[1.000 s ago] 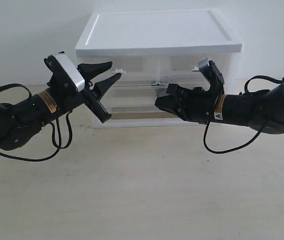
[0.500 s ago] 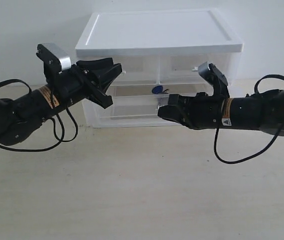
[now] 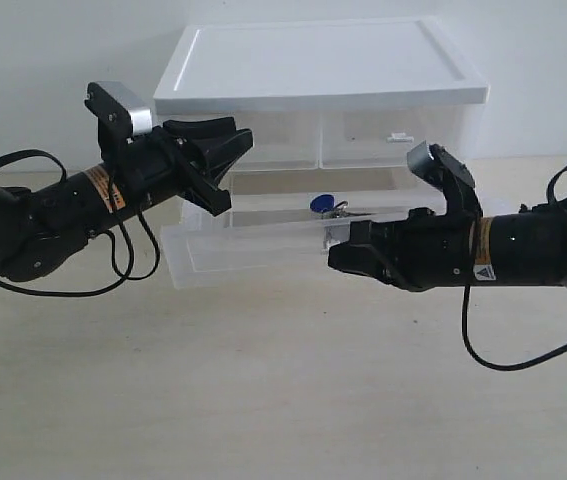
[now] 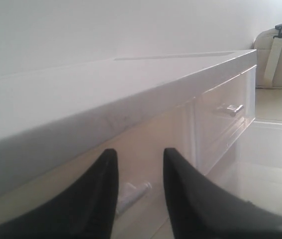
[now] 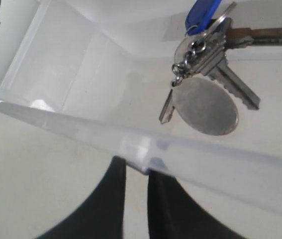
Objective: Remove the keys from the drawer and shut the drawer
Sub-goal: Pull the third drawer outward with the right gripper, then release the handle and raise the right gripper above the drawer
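The wide clear drawer stands pulled out of the white cabinet. My right gripper is shut on the drawer's small white centre handle, one finger on each side of the tab. The keys lie inside the drawer near its front, right of centre. In the right wrist view the keys show a blue fob, a round metal tag and several silver keys behind the drawer's front rim. My left gripper hangs open and empty at the cabinet's upper left front; the left wrist view shows its jaws apart.
Above the open drawer sit two half-width drawers, each with a small white handle. The pale tabletop spreads in front of the cabinet. Black cables hang under both arms.
The wide drawer has slid forward out of the cabinet with my right gripper drawing back on its handle. The keys have come into view. The left gripper shifted slightly right.
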Tool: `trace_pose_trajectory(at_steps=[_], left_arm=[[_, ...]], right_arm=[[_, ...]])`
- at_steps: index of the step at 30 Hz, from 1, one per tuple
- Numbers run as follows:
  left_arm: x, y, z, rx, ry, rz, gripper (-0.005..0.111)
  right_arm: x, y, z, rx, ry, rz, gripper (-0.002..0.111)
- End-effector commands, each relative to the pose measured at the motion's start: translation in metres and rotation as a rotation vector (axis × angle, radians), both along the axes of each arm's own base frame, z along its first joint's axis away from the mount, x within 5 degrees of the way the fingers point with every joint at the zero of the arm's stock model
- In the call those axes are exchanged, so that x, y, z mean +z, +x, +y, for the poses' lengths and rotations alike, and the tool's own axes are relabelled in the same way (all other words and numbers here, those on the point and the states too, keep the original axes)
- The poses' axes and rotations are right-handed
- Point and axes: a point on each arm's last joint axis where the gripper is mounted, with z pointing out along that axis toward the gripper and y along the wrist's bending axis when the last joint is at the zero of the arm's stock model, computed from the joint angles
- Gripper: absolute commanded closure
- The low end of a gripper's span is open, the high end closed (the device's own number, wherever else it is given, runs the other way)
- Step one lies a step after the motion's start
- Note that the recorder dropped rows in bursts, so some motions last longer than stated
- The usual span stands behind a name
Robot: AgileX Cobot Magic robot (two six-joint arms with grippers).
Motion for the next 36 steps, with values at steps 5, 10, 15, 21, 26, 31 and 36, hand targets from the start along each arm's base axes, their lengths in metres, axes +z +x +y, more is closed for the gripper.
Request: trace_pose_trajectory(at_steps=[5, 10, 15, 21, 26, 31, 36], left_arm=[[0.004, 0.008, 0.007, 0.089, -0.022, 0.031, 0.076], [0.004, 0.008, 0.007, 0.089, -0.022, 0.031, 0.076], [0.004, 0.008, 0.007, 0.089, -0.022, 0.031, 0.076], [0.004, 0.008, 0.007, 0.089, -0.022, 0.031, 0.076], [0.004, 0.008, 0.007, 0.089, -0.019, 0.028, 0.076], [0.004, 0.009, 0.008, 0.091, -0.019, 0.028, 0.076], [0.004, 0.009, 0.009, 0.098, -0.016, 0.027, 0.076]], right_arm=[[-0.011, -0.024, -0.007, 0.057, -0.068, 0.006, 0.108], [-0.004, -0.028, -0.001, 0.127, 0.023, -0.012, 0.108], [-0.006, -0.028, -0.002, 0.145, -0.027, -0.053, 0.107], [0.001, -0.036, 0.004, 0.250, 0.053, -0.073, 0.066], [0.009, -0.049, 0.004, 0.379, 0.005, -0.071, 0.064], [0.025, -0.063, -0.001, 0.446, -0.072, -0.004, 0.064], [0.070, -0.071, -0.003, 0.407, -0.052, -0.150, 0.064]])
